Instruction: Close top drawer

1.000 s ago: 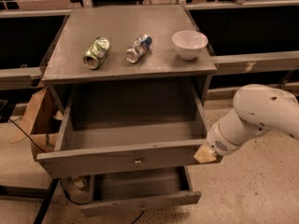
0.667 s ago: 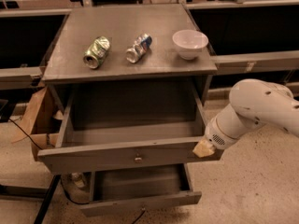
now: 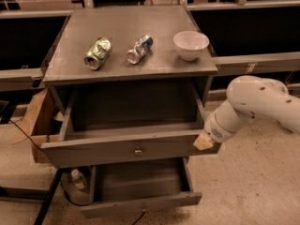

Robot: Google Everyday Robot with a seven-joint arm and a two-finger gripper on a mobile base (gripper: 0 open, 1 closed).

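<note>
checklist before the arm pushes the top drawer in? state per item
1. Top drawer pulled out, travel left to close: ok.
2. Gripper at the drawer front's right end: ok.
3. Gripper firmly touching the front: ok.
4. Push point centred near the knob: not ok, well right of it; drawer may skew.
5. Drawer below, also open, sits under the push path: ok.
6. Green can, crushed can and white bowl on the cabinet top, back from its front edge: ok.

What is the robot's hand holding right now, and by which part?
That cannot be told. The hand sits against the right end of the top drawer, at its front panel, well away from the knob. A grip there cannot be confirmed.
</note>
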